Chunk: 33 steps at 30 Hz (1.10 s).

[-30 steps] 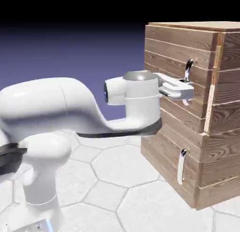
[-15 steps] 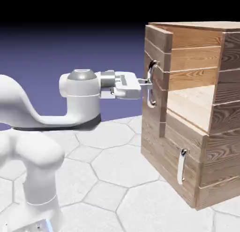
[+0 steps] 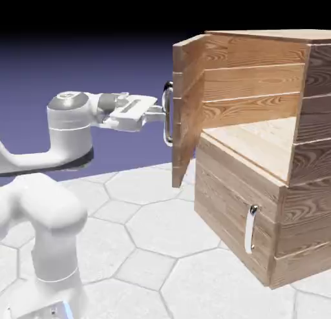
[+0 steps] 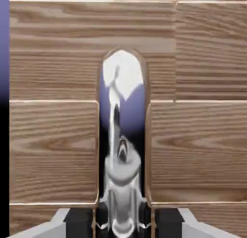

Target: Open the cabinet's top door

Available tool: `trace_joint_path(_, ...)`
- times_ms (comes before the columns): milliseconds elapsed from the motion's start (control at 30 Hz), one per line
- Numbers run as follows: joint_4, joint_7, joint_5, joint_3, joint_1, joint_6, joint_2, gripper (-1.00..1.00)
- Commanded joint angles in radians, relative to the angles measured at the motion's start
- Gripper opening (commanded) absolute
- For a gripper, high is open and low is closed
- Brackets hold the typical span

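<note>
End effector (image 3: 163, 115) pinches the handle (image 3: 168, 114) mid-bar, giving leverage far from the hinge. Top door (image 3: 187, 111) stands swung well out from the cabinet (image 3: 258, 201), interior exposed.

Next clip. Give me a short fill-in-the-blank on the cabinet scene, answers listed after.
1. The gripper is closed on the top door's ____.
2. The top door stands swung ____.
3. The bottom door is ____.
4. The cabinet's planks are made of ____.

Answers: handle; open; shut; wood
</note>
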Motion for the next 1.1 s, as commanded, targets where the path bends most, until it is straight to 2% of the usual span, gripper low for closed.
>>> trace_joint_path(0, 0.002, -0.001, 0.037, 0.036, 0.007, -0.025, 0.001, -1.00)
trace_joint_path(267, 0.073, 0.017, 0.319, 0.326, 0.035, -0.242, 0.076, -1.00)
trace_joint_path(500, 0.224, 0.059, 0.544, 0.580, -0.033, -0.452, 0.217, -1.00)
trace_joint_path(800, 0.533, 0.105, 0.759, 0.895, -0.291, -0.735, 0.400, -1.00)
trace_joint_path(1067, 0.813, 0.106, 0.867, 1.124, -0.580, -0.939, 0.466, -1.00)
